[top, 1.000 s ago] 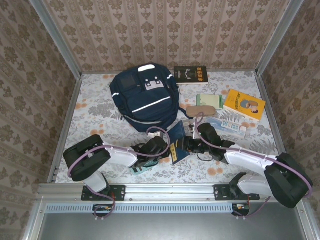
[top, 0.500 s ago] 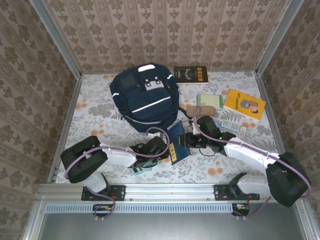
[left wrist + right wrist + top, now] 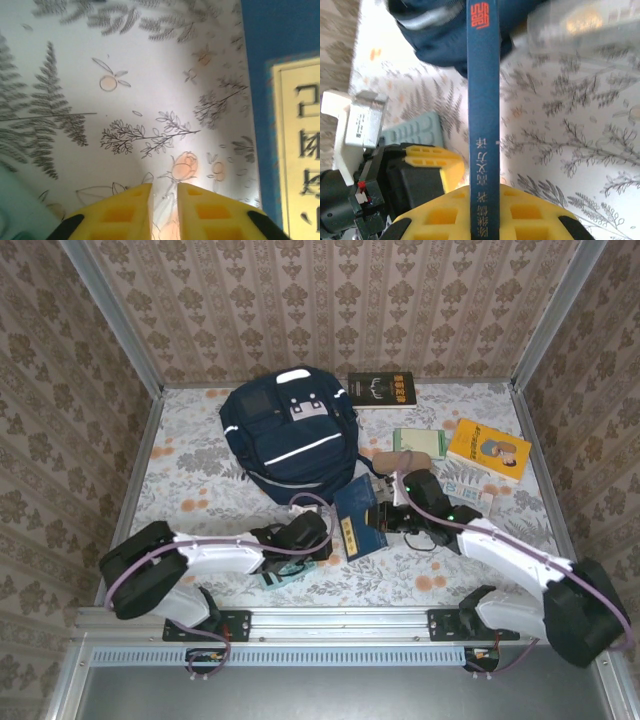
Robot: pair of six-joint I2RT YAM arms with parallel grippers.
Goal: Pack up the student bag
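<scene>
The student bag (image 3: 290, 435) lies on the tabletop (image 3: 190, 475), toward the far side and a little to the left, with its white stripes and grey-white patch facing up. My right tool (image 3: 485, 197) is closed on a blue book (image 3: 357, 521), just in front of the bag's near right corner. In the right wrist view the spine of the book stands between my two yellow fingers (image 3: 455, 197), and both press on it. The book is tilted, not flat, and its far corner comes very close to the bag; whether they touch I cannot tell. My left tool (image 3: 164, 189) is just left of the book, in front of the bag and low over the tabletop. Its fingers have a narrow gap and nothing is between them. A teal flat thing (image 3: 283, 578) lies beside this tool, on the side away from the bag. Right of the bag, at the far edge, lies a black book (image 3: 381, 390). Further right and nearer are a green notebook (image 3: 418, 443), a tan pouch (image 3: 398, 459), a yellow book (image 3: 488, 450) and a clear case (image 3: 470, 498), all apart from the bag.
</scene>
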